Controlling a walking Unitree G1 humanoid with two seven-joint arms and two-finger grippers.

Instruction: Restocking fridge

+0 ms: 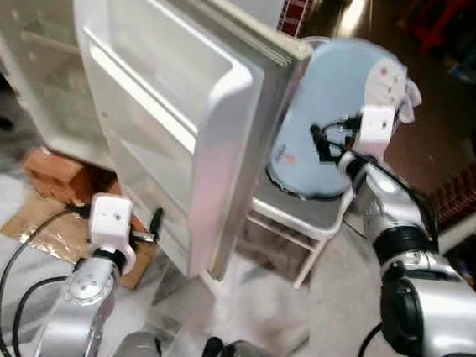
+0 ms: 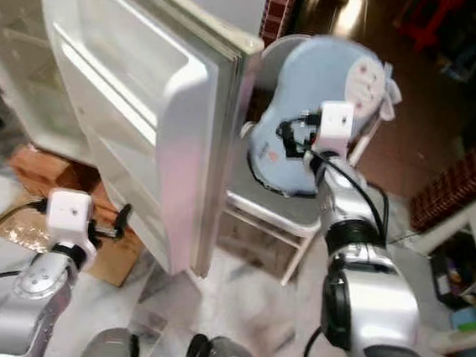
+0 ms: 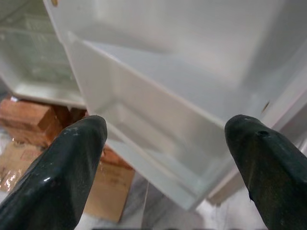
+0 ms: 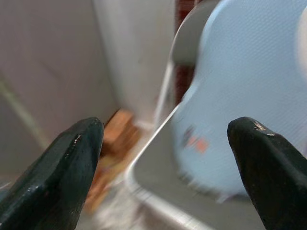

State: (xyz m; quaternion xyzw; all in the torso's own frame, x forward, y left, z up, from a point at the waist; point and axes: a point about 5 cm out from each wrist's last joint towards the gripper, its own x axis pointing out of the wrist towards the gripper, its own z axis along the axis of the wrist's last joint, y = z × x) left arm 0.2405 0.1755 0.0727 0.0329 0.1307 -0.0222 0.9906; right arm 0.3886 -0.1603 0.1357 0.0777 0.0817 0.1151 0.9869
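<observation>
Fridge door [image 1: 177, 113] standing open, shelves bare. Right pincer [image 2: 286, 137], fingers spread and holding nothing, is passing over the blue cushion [image 1: 329, 111] on the chair [image 1: 302, 218]. Left pincer [image 1: 156, 221] is gaping, unladen, beside the door's lower edge.

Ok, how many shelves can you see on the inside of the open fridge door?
2: an upper door shelf across the top half of the fridge door, and a lower door shelf near its bottom. Others may be hidden.

The left gripper [image 1: 156, 221] is held low on the robot's left side, and its two black fingers [image 3: 62, 167] are spread wide apart. The right arm reaches forward and up. The right gripper [image 1: 316, 138] points to the left, with its fingers [image 4: 266, 172] wide apart too.
</observation>
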